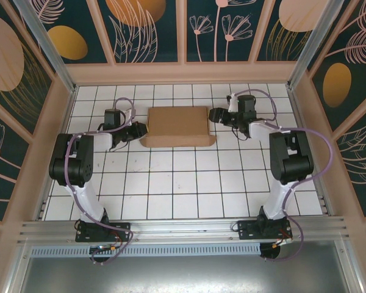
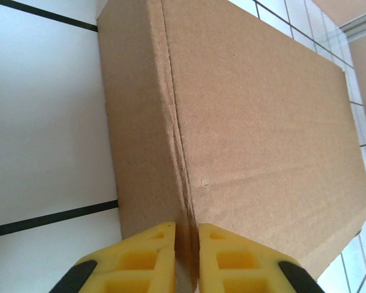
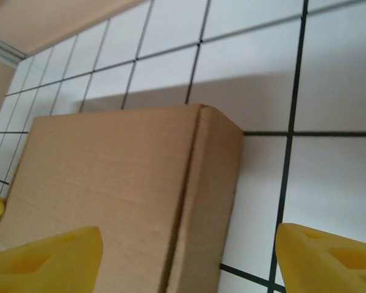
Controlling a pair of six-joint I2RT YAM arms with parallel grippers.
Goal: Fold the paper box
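Top external: paper box (image 1: 177,125) lies closed on tiled desk (image 1: 171,183), folding looks nearly done. Left pincer (image 1: 139,130) clenched on its left edge; right pincer (image 1: 215,115) released, beside right end. Likely left: pressing seam shut.

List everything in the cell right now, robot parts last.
paper box: 1, brown, far middle of the table
table: 1, white tiles with dark lines
wall panels: several, dark teal with flower print, around the table
rail: 1, silver, near edge
left arm, right arm: 2, black and white, flanking the box
left gripper: 1, yellow, pinching the box's left edge
right gripper: 1, yellow, open at the box's right end
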